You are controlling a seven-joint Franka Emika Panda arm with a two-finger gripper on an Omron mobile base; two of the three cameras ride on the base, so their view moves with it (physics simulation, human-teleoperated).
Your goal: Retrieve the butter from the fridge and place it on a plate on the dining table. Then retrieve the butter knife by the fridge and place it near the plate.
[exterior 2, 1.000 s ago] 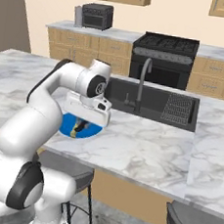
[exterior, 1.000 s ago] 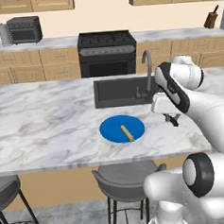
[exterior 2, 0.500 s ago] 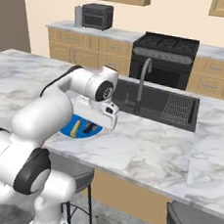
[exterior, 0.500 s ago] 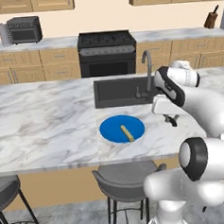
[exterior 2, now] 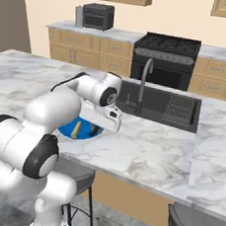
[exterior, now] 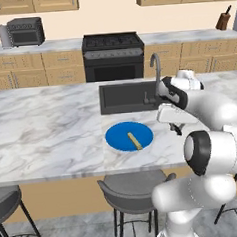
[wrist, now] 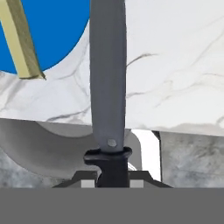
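- The gripper [exterior: 177, 128] is clenching the butter knife [wrist: 108, 78] by its black handle, with the dark blade sticking straight out ahead of the fingers.
- The knife is hanging over the marble dining table [exterior: 46, 135], just to the side of the blue plate [exterior: 119, 139], on the side toward the bare stretch of marble.
- The butter [exterior: 134, 141] is already lying on the plate, so only the knife is waiting to be set down.
- The knife is looking light, stiff and thin; gripped at the handle end it is likely to stay steady, though its smooth surface could slide if the grip is loosened too high up.
- Beside the plate, the marble is offering open flat room for laying it down.
- The sink [exterior: 127, 97] is sitting just behind the plate, and the table's front edge is running close in front, so the landing strip is looking fairly narrow.
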